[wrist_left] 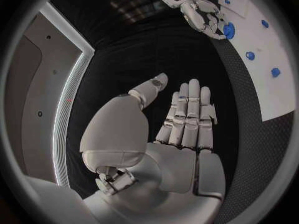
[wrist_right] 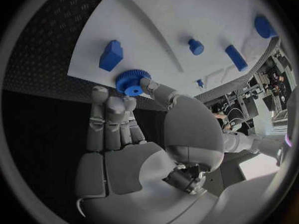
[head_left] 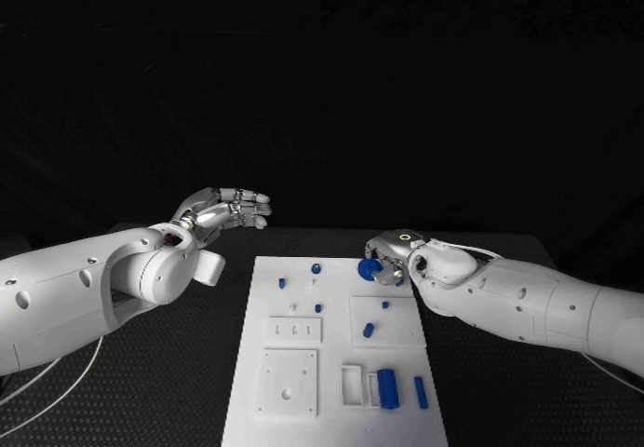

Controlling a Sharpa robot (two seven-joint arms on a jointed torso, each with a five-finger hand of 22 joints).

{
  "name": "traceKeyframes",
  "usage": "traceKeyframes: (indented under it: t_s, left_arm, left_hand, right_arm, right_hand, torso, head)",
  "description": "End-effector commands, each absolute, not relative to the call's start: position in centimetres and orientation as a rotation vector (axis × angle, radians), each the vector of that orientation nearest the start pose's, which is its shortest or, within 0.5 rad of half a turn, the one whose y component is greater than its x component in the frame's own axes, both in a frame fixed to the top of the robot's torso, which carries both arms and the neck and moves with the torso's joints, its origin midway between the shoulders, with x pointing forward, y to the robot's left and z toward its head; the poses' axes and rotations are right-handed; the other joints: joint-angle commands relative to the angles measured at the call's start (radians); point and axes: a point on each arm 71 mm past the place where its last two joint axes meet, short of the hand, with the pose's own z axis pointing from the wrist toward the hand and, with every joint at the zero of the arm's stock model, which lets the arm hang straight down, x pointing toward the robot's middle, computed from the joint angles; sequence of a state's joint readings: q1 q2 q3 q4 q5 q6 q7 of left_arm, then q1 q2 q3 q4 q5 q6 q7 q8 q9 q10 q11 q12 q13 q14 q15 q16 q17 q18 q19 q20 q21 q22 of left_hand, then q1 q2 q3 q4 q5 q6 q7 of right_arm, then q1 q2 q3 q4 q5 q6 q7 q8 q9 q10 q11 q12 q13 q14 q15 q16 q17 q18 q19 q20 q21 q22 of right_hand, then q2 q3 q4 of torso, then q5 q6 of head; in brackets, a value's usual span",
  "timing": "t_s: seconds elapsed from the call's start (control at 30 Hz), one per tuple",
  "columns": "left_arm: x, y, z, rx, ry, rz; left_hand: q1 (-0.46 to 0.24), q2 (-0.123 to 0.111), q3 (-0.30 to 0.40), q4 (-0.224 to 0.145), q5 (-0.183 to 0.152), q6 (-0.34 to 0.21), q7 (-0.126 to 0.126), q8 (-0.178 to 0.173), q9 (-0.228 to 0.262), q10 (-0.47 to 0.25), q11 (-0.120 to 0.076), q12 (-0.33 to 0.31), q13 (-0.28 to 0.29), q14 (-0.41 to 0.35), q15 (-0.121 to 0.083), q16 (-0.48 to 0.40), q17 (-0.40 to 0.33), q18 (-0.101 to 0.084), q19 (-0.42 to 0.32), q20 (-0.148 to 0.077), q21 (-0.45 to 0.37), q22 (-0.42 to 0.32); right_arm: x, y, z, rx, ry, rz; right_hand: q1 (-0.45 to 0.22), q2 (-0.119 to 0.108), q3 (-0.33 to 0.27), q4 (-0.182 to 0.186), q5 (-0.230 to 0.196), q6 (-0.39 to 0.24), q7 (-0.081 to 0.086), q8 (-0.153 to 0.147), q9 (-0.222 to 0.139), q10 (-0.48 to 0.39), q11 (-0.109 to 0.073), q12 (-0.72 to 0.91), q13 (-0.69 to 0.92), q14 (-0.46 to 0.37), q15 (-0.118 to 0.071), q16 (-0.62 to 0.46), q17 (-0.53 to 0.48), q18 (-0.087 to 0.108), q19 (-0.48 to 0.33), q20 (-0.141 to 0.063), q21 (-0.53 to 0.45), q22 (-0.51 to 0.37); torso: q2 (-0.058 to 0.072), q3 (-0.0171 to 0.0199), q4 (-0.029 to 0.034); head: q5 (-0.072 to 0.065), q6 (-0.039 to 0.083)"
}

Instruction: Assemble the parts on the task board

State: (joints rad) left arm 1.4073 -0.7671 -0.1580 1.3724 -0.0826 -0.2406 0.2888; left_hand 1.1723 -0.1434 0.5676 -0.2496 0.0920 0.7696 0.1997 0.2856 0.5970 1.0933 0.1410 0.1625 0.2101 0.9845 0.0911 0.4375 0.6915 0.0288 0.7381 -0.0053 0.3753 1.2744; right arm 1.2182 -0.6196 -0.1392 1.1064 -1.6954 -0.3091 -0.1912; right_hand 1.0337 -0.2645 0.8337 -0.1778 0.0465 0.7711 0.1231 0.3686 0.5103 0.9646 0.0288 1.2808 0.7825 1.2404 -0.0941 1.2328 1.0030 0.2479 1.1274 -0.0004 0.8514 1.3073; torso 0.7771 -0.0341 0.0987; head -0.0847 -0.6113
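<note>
The white task board (head_left: 336, 337) lies in the middle of the black table. My right hand (head_left: 392, 262) is at the board's far right corner and pinches a blue gear (head_left: 369, 269) between thumb and fingers. In the right wrist view the gear (wrist_right: 131, 81) sits just over the board's edge (wrist_right: 93, 69), next to a blue block (wrist_right: 111, 56). My left hand (head_left: 228, 209) hovers beyond the board's far left corner. In the left wrist view its fingers (wrist_left: 187, 112) are stretched out straight and hold nothing, and the right hand (wrist_left: 202, 12) with the gear (wrist_left: 228, 31) shows across the board (wrist_left: 261, 84).
Small blue pegs (head_left: 282, 281) (head_left: 315, 269) (head_left: 369, 329) stand on the board's far half. Two long blue pieces (head_left: 388, 387) (head_left: 420, 392) lie near its front right corner, beside white recessed plates (head_left: 288, 380). Black table mat (head_left: 175, 372) flanks the board.
</note>
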Motion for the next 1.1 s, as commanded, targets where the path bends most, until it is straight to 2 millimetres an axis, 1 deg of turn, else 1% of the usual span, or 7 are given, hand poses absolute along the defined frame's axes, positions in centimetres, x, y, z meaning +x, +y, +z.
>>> traceKeyframes:
  t_s: [0.03,0.17,0.43,0.67,0.87,0.97,1.1]
  left_arm:
    - [53.48,21.02,-12.78,-0.899,1.522,-1.464]
    - [53.50,21.06,-12.80,-0.900,1.521,-1.463]
    - [53.51,21.04,-12.83,-0.900,1.523,-1.462]
    - [53.51,21.05,-12.83,-0.901,1.522,-1.461]
    - [53.50,21.04,-12.84,-0.901,1.522,-1.461]
    - [53.51,21.11,-12.84,-0.902,1.522,-1.460]
    - [53.51,21.08,-12.84,-0.901,1.521,-1.461]
  left_hand:
    - [-0.007,0.005,0.006,0.002,0.000,-0.008,0.000,-0.004,0.002,-0.004,0.001,-0.006,0.001,-0.003,0.001,-0.005,0.001,-0.009,-0.007,-0.002,0.003,0.001]
    - [-0.008,0.005,0.005,0.002,0.000,-0.008,0.000,-0.004,0.002,-0.004,0.001,-0.007,0.002,-0.003,0.001,-0.005,0.001,-0.009,-0.007,-0.002,0.003,0.001]
    - [-0.009,0.005,0.005,0.002,0.000,-0.008,0.000,-0.005,0.002,-0.005,0.001,-0.007,0.002,-0.003,0.001,-0.006,0.002,-0.010,-0.007,-0.002,0.003,0.001]
    - [-0.009,0.005,0.005,0.002,0.000,-0.008,0.000,-0.005,0.002,-0.005,0.001,-0.007,0.002,-0.003,0.001,-0.006,0.002,-0.009,-0.008,-0.002,0.003,0.001]
    - [-0.009,0.005,0.005,0.002,0.000,-0.008,0.000,-0.005,0.002,-0.005,0.001,-0.007,0.002,-0.003,0.001,-0.006,0.002,-0.009,-0.008,-0.002,0.003,0.001]
    - [-0.009,0.005,0.005,0.002,0.000,-0.008,0.000,-0.005,0.003,-0.005,0.001,-0.007,0.002,-0.003,0.001,-0.006,0.002,-0.009,-0.008,-0.002,0.003,0.001]
    - [-0.009,0.005,0.005,0.002,0.000,-0.008,0.000,-0.005,0.003,-0.005,0.001,-0.007,0.002,-0.003,0.001,-0.006,0.002,-0.009,-0.008,-0.002,0.003,0.001]
  right_arm:
    - [54.78,-21.49,-23.01,-0.323,1.667,0.226]
    - [54.76,-21.46,-22.99,-0.323,1.663,0.226]
    - [54.76,-21.44,-23.10,-0.327,1.673,0.225]
    - [54.83,-21.63,-23.41,-0.340,1.713,0.210]
    - [54.77,-21.62,-23.78,-0.349,1.745,0.210]
    - [54.70,-21.54,-23.96,-0.357,1.743,0.213]
    - [54.67,-21.48,-23.97,-0.365,1.738,0.215]
  right_hand:
    - [0.004,0.006,0.001,-0.002,0.002,0.189,-0.008,0.006,0.010,-0.055,-0.023,0.001,-0.002,0.000,-0.007,0.000,-0.001,0.014,0.003,-0.006,0.001,0.016]
    - [0.003,0.005,0.000,-0.002,0.002,0.187,-0.009,0.008,0.014,-0.055,-0.024,0.001,-0.003,0.000,-0.008,-0.001,-0.001,0.014,0.003,-0.007,0.001,0.016]
    - [0.001,0.004,-0.002,-0.001,0.002,0.188,-0.011,0.014,0.030,-0.054,-0.026,0.000,-0.004,0.000,-0.009,-0.002,-0.001,0.014,0.003,-0.007,0.001,0.016]
    - [-0.009,0.013,-0.008,0.004,0.002,0.199,-0.016,0.025,0.054,-0.050,-0.030,0.001,-0.006,0.002,-0.013,-0.001,0.000,0.014,0.003,-0.007,0.002,0.017]
    - [-0.016,0.019,-0.013,0.008,0.002,0.200,-0.018,0.027,0.063,-0.049,-0.032,0.001,-0.007,0.002,-0.015,-0.002,0.000,0.014,0.002,-0.006,0.003,0.017]
    - [-0.018,0.030,-0.016,0.008,0.002,0.205,-0.020,0.030,0.069,-0.047,-0.034,0.001,-0.007,0.002,-0.016,-0.002,0.000,0.014,0.002,-0.006,0.003,0.017]
    - [-0.019,0.046,-0.025,0.003,0.003,0.227,-0.028,0.039,0.083,-0.039,-0.040,0.002,-0.008,0.006,-0.020,0.000,0.000,0.014,0.003,-0.006,0.007,0.019]
  torso:
    - [0.000,-0.0002,0.0013]
    - [0.000,0.0003,0.0012]
    - [0.001,0.0000,0.0005]
    - [0.000,-0.0003,0.0017]
    - [0.001,-0.0001,0.0012]
    - [0.001,0.0003,0.0002]
    - [0.001,0.0006,-0.0003]
  head:
    - [-0.002,-0.001]
    - [-0.002,-0.001]
    - [-0.003,-0.002]
    - [-0.004,-0.005]
    - [-0.005,-0.007]
    - [-0.005,-0.009]
    - [-0.005,-0.009]
